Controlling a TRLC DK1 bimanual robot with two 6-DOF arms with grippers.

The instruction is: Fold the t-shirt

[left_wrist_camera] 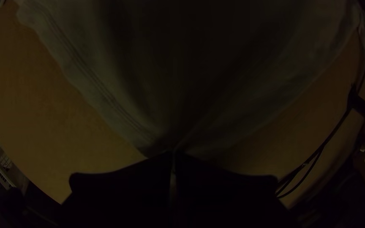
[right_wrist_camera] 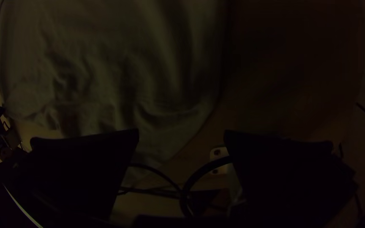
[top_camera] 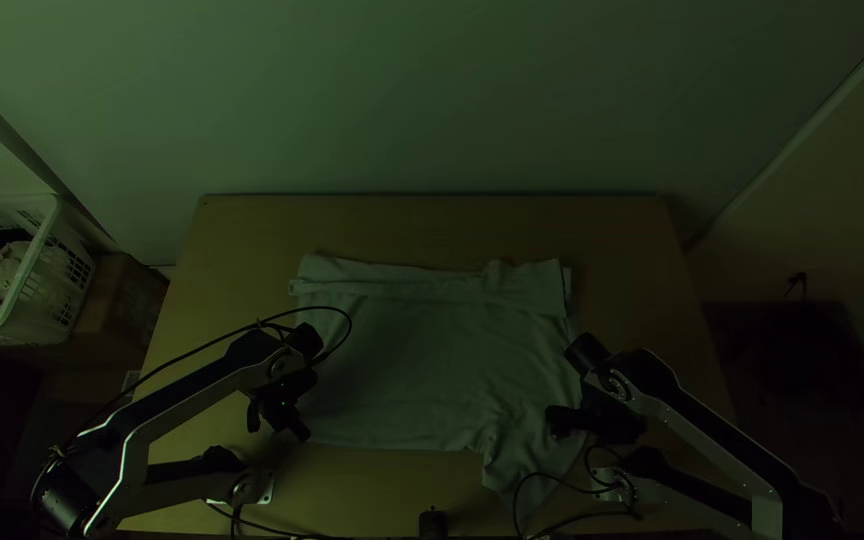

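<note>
I am viewing a pale t-shirt (top_camera: 422, 350) lying spread on the light wooden bench (top_camera: 432, 230), a long band running along its far side, its near right part wrinkling and tapering toward the bench's near edge. My left hand (top_camera: 292, 425) is pinching the cloth at the near left corner, its fingers closing together; my right hand (top_camera: 597, 422) is hanging wide open by the shirt's right side, gripping nothing.

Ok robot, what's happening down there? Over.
Left gripper: shut on t-shirt edge. Right gripper: open. T-shirt mostly spread, near-right part rumpled. Possible snag: black cable crossing there.
</note>
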